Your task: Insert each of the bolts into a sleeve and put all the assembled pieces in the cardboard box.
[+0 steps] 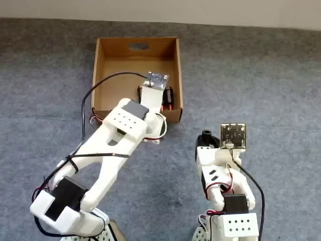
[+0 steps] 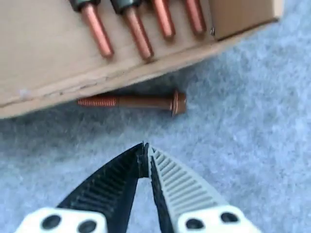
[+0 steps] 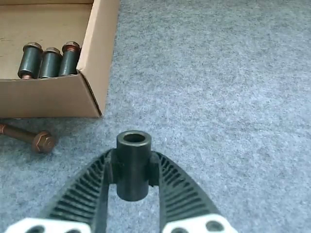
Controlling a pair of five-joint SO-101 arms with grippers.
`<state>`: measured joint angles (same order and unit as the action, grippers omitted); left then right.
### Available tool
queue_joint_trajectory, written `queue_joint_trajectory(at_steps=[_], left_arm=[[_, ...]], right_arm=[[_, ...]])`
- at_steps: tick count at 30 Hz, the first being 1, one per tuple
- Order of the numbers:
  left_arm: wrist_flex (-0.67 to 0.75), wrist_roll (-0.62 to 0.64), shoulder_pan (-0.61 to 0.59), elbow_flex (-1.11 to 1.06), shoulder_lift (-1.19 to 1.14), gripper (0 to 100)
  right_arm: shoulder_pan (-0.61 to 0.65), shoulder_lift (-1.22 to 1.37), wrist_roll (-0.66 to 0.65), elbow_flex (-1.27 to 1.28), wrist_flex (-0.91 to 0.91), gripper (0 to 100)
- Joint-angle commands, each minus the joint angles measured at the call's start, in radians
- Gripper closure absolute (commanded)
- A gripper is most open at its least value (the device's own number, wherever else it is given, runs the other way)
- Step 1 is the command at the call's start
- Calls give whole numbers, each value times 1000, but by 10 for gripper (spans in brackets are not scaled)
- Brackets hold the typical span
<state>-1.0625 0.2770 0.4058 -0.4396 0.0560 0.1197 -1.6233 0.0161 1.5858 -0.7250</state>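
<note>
A bare copper bolt lies on the grey carpet, right along the outer front wall of the cardboard box. My left gripper hovers just short of it, shut and empty. Several assembled bolt-and-sleeve pieces lie side by side inside the box, near its front right corner. My right gripper is shut on a black sleeve, held upright with its bore facing up, to the right of the box. The bolt's hex head shows beside the box corner.
The open box sits at the back centre of the carpet. The left arm stretches diagonally up to the box's front right corner, and the right arm stands to its right. Open carpet extends right of the box.
</note>
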Motion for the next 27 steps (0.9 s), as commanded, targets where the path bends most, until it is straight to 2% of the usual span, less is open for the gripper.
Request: queue_joint_trajectory(at_steps=[1, 4, 17, 27], left_arm=[[94, -3, -5, -16, 19, 899], [132, -2, -5, -25, -28, 807], [258, -8, -13, -21, -84, 818], [264, -8, -12, -51, -85, 818]], right_arm=[[4, -15, 3, -7, 13, 993], [4, -15, 3, -7, 13, 993], [4, -15, 3, -7, 13, 993], [4, -15, 3, -8, -4, 993]])
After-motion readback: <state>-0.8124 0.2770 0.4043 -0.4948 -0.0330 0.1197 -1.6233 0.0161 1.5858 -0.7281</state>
